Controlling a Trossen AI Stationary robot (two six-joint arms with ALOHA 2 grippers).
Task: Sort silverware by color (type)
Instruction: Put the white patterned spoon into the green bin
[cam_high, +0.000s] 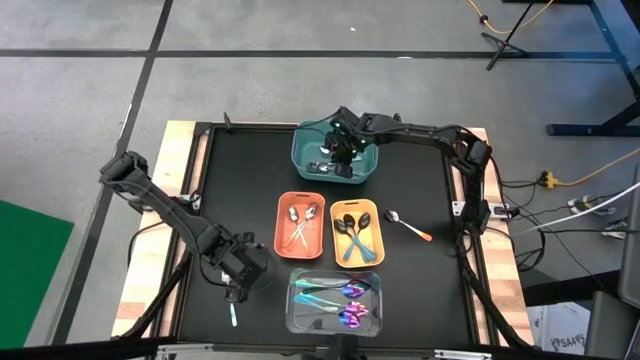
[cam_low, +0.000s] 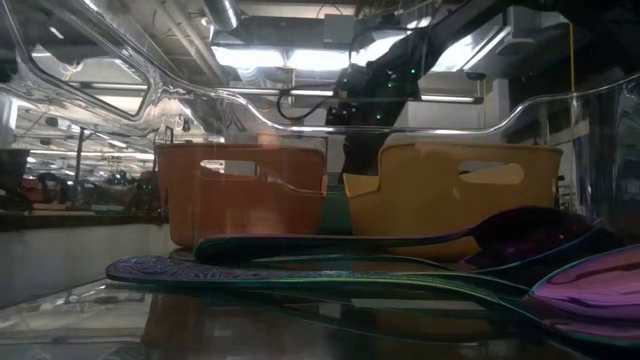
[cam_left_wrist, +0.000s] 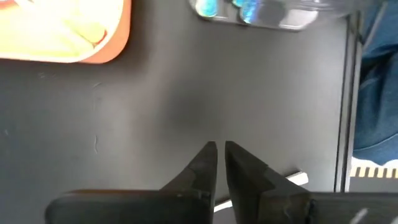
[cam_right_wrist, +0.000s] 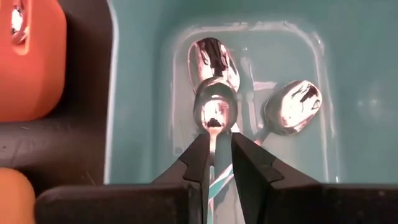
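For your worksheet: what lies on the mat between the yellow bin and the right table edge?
In the high view, one orange-handled spoon lies beside the yellow bin.

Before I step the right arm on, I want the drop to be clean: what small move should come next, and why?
Probably lift the right gripper clear of the teal bin. It is part open and empty, over a spoon that already lies inside the teal bin, with two other spoons lying there. The left gripper waits shut over the mat near another utensil.

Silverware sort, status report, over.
Right tool part open and empty over teal bin. Left tool shut and empty above a utensil at table's near-left. Orange-handled spoon unsorted. Nothing blocking.
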